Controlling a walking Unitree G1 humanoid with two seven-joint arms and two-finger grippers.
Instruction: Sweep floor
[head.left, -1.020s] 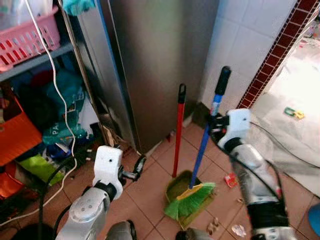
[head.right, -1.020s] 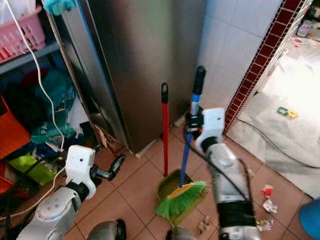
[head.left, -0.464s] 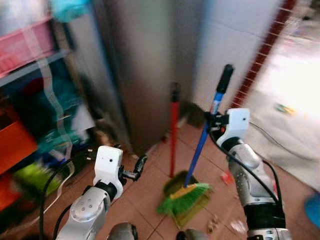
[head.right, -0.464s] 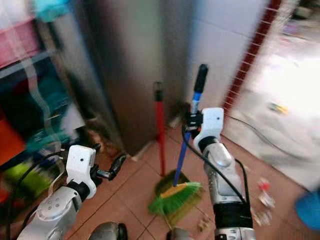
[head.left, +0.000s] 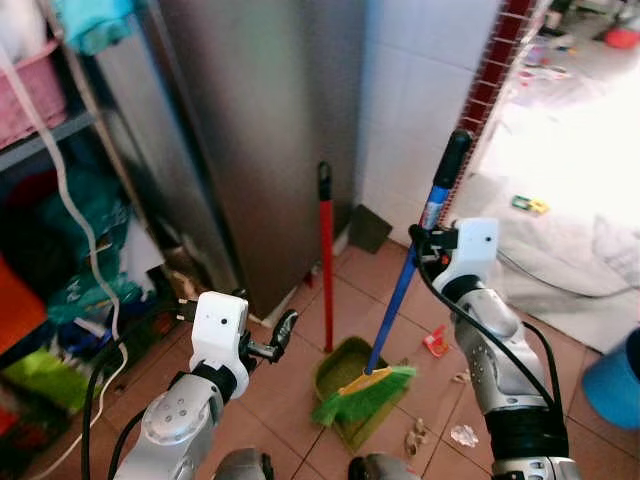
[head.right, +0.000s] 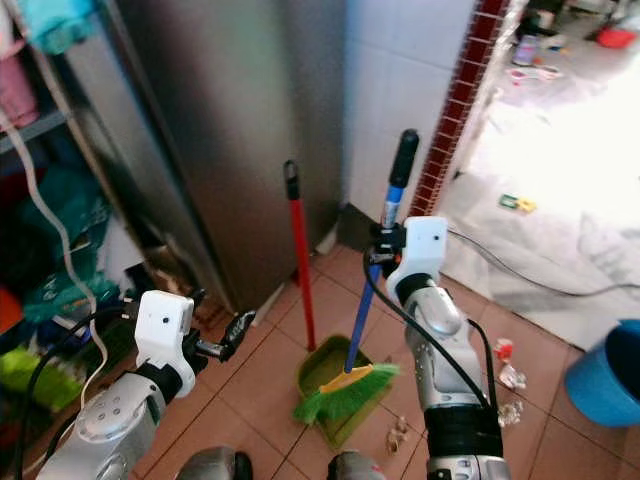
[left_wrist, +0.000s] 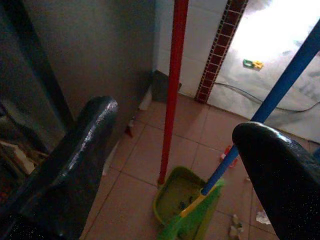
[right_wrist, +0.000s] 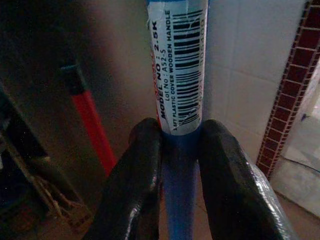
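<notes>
My right gripper (head.left: 420, 243) is shut on the blue handle (head.left: 404, 290) of a broom, held upright just below its black top grip. In the right wrist view both fingers (right_wrist: 137, 170) press the labelled handle (right_wrist: 179, 65). The green bristles (head.left: 365, 393) rest on the floor across a green dustpan (head.left: 338, 368). The dustpan's red handle (head.left: 326, 255) stands upright against the steel fridge. My left gripper (head.left: 281, 334) is open, low and to the left of the dustpan, with nothing in it. Between its fingers (left_wrist: 85, 150), the left wrist view shows the red handle (left_wrist: 172, 90) and dustpan (left_wrist: 175, 192).
A tall steel fridge (head.left: 260, 120) stands ahead and a cluttered shelf (head.left: 60, 250) with a hanging white cable is on the left. Scraps of litter (head.left: 435, 342) lie on the tiles at the right. A blue bucket (head.left: 612, 380) and a crumpled white sheet (head.left: 570, 260) lie further right.
The camera has swung to the right, showing less shelf and more bright floor. Both arms have swung with it. The right gripper stays shut on the broom.
</notes>
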